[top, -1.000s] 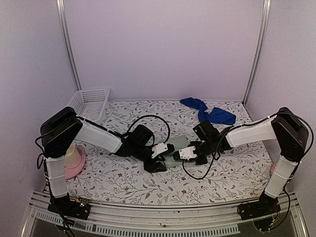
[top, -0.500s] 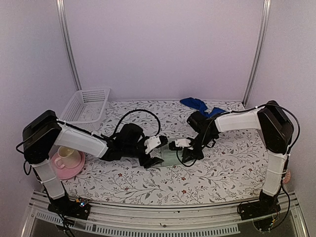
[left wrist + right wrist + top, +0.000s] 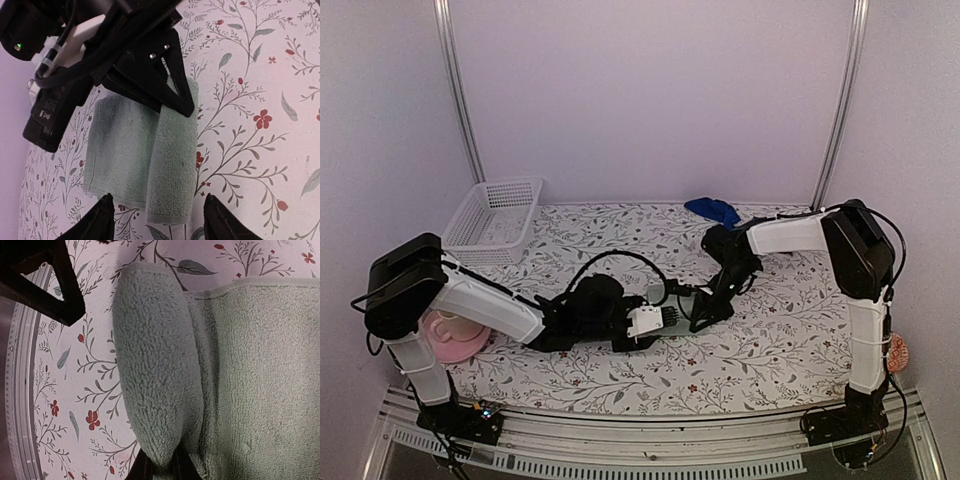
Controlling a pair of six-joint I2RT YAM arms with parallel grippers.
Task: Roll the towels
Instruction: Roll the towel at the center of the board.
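Observation:
The sage-green towel (image 3: 127, 150) lies on the flowered table, its right edge turned up into a roll (image 3: 172, 165). My left gripper (image 3: 159, 224) is open, one fingertip (image 3: 102, 217) on each side just short of the towel's near end, holding nothing. My right gripper (image 3: 159, 469) is shut on the far end of the roll (image 3: 155, 365), next to the flat part (image 3: 260, 380). From above, both grippers meet at mid-table: left (image 3: 665, 317), right (image 3: 700, 308), with the green towel (image 3: 677, 296) between them. The blue towel (image 3: 715, 209) lies crumpled at the back right, mostly hidden by the right arm.
A white mesh basket (image 3: 500, 205) stands at the back left. A pink plate with a cup (image 3: 455, 335) sits at the near left beside the left arm's base. The metal rail of the table's front edge (image 3: 20, 390) runs in front of the roll.
The right arm's elbow has swung toward the back of the table. The left gripper has risen a little above the table. The towel stays between the grippers.

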